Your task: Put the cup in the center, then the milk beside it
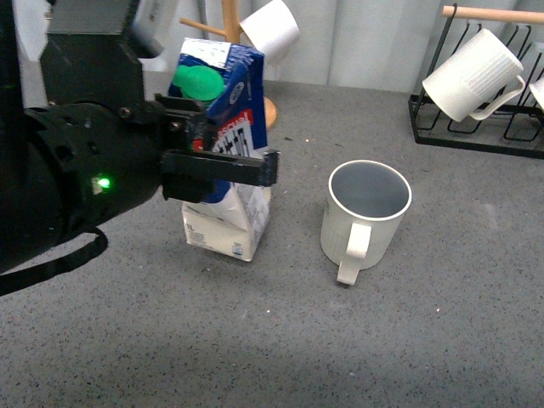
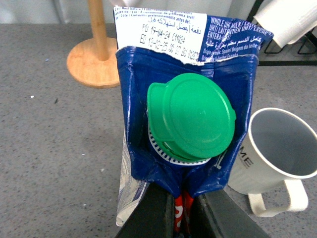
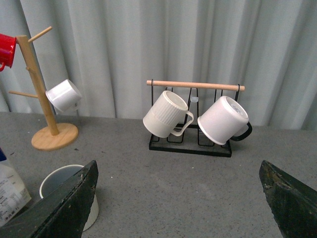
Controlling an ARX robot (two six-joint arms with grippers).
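A dark grey speckled tabletop [image 1: 442, 323] runs back to a pale, pleated curtain [image 3: 148, 44]. Near its middle the wide cream-white ceramic mug with a grey-blue inside [image 1: 365, 212] stands upright, its loop handle towards the near edge. Just left of it, not touching, is the tall blue-and-white milk carton with a round green cap [image 1: 240, 93], tilted. The left gripper [image 1: 234, 167] is closed tight on the carton's body, one finger [image 1: 255, 168] lying across its front. I cannot tell whether the carton's base rests on the tabletop. The right gripper [image 3: 178, 208] is spread wide and holds nothing.

At the far left a wooden mug tree [image 3: 49, 134] carries a small plain white cup [image 3: 64, 95]. At the far right a black wire rack with a wooden bar [image 3: 190, 144] holds a ribbed white mug [image 3: 166, 114].

The left arm's black bulk covers the left of the front view. The carton hides most of the tree there. The rack is cut off at the right edge, and the mug's dark lettering is only partly readable.
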